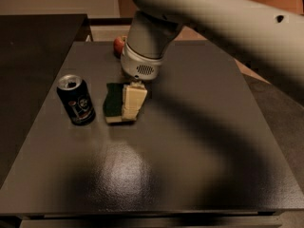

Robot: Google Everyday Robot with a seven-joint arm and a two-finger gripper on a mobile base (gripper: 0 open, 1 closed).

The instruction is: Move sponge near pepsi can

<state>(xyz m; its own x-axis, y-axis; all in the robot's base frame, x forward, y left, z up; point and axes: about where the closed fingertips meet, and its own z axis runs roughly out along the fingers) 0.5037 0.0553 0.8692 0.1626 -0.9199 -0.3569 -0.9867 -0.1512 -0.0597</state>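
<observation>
The pepsi can (76, 100) stands upright on the left part of the dark table (199, 141), dark with a silver top and a round logo. The sponge (113, 101), dark green on top with a pale foam base, sits low at the table just right of the can, a small gap between them. My gripper (128, 109) comes down from above on the pale arm and is opening at the sponge's right side. One cream finger (134, 99) shows against the sponge; the other is hidden.
A red apple (118, 45) lies at the table's back, mostly hidden behind my wrist. A second dark surface (33, 42) adjoins on the left. My large pale arm (228, 18) crosses the upper right.
</observation>
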